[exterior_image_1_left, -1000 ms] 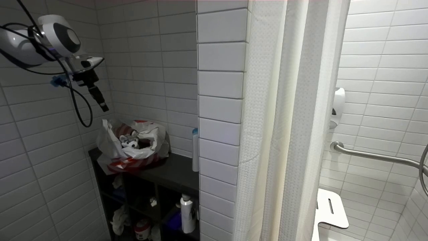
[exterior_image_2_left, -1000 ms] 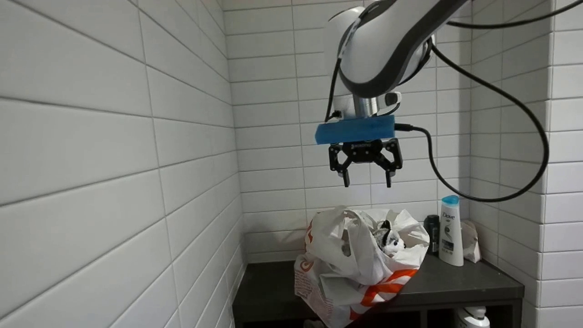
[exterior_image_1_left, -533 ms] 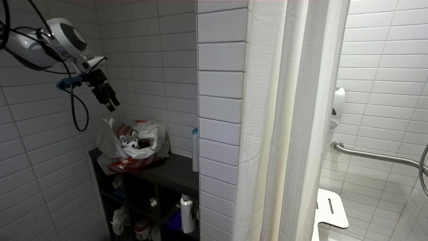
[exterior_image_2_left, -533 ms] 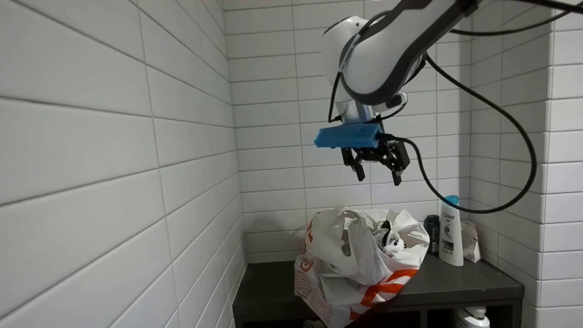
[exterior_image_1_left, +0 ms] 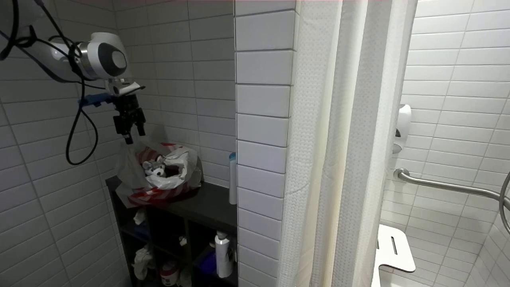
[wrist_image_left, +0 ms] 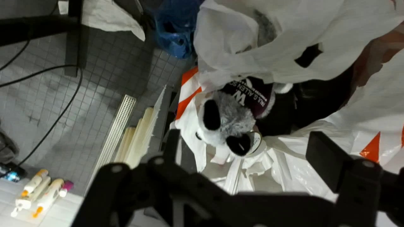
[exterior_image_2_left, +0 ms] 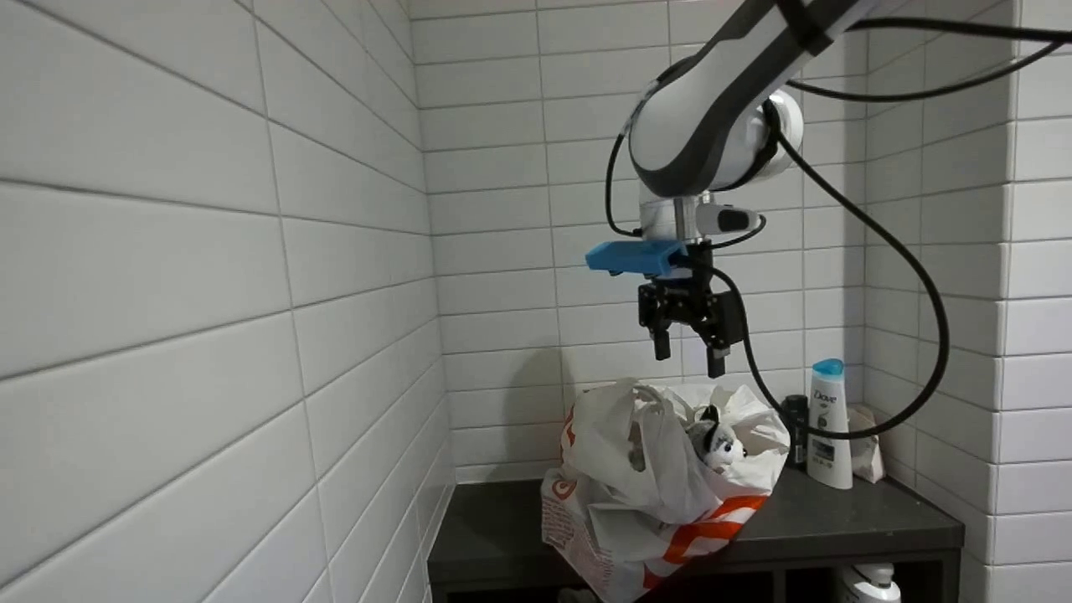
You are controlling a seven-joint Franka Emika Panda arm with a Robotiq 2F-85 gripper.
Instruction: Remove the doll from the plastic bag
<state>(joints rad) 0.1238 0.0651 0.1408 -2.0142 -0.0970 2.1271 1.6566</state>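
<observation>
My gripper (exterior_image_2_left: 689, 356) hangs spread wide above the white plastic shopping bag (exterior_image_2_left: 615, 511). The grey-and-white plush husky (wrist_image_left: 232, 119), in its dark purple shirt (wrist_image_left: 257, 96), lies inside, partly showing through the opening; the bag rests on the dark shelf unit (exterior_image_2_left: 854, 515).

A shower room is indicated by tiles (exterior_image_1_left: 263, 139), curtain (exterior_image_1_left: 342, 139), grab bar (exterior_image_1_left: 450, 185), seat (exterior_image_1_left: 402, 255) and shampoo (exterior_image_2_left: 827, 469); a floor drain (wrist_image_left: 115, 130) is perhaps seen.
</observation>
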